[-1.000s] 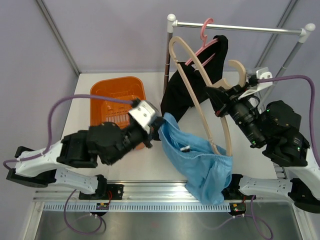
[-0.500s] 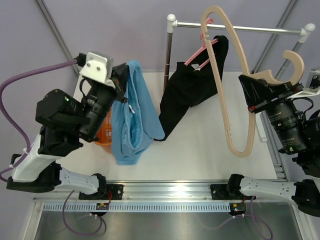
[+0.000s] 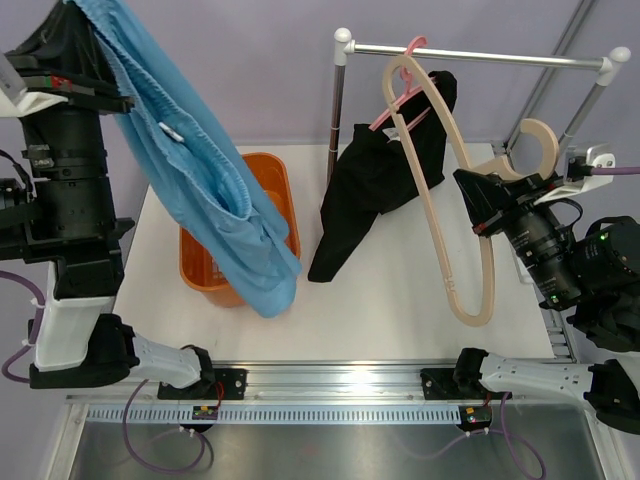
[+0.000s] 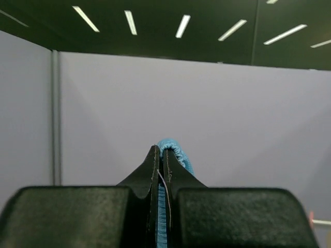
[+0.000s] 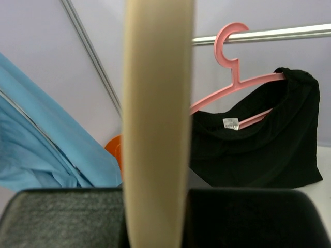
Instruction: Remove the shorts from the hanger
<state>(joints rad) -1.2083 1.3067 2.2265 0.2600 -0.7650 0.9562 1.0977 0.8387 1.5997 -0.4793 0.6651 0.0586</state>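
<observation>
The light blue fabric shorts (image 3: 200, 190) hang free of the hanger, pinched at the waistband by the left gripper (image 4: 159, 165). Its fingers are closed tight on the elastic edge, with only a fold of blue showing above the tips. From that raised gripper the cloth drapes down and to its right, and the lower end falls in front of the orange plastic basket (image 3: 275, 190) on the white table (image 3: 400, 310) — whether it touches the basket cannot be told.

Well apart from the shorts, the bare beige wooden hanger (image 5: 155, 103) is clamped between the fingers of the right gripper (image 3: 484, 205), its long arm swinging down below that gripper. Beyond the right gripper — past the wooden bar — a black garment (image 3: 375, 190) hangs on a pink plastic hanger (image 5: 214, 99), hooked over the metal rail (image 3: 480, 55).
</observation>
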